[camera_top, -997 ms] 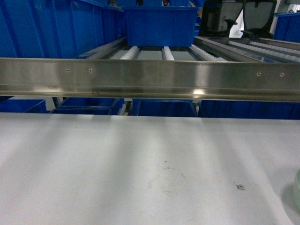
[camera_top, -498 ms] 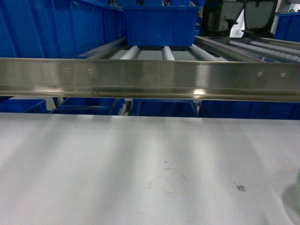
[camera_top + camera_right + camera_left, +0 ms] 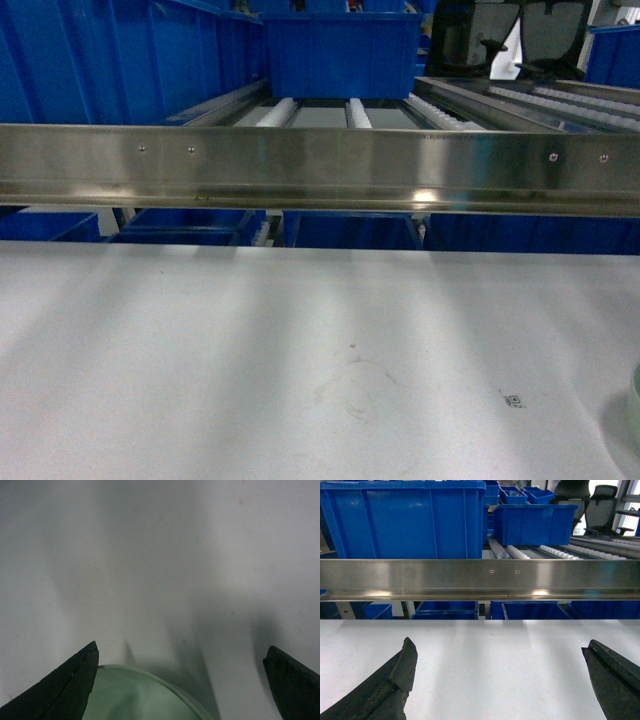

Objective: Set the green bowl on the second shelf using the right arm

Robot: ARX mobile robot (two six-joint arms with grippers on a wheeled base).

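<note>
While the right claw (image 3: pixel 180 680) hangs spread wide over the table (image 3: pixel 160 555), the green bowl (image 3: pixel 135 695) sits low between its fingers, so it should drop lower and straddle the rim before closing.

Blue plastic crates (image 3: pixel 402 520) crowd behind a white tabletop (image 3: pixel 250 350) streaked with light; black office chairs (image 3: pixel 585 505) stand at far right
</note>
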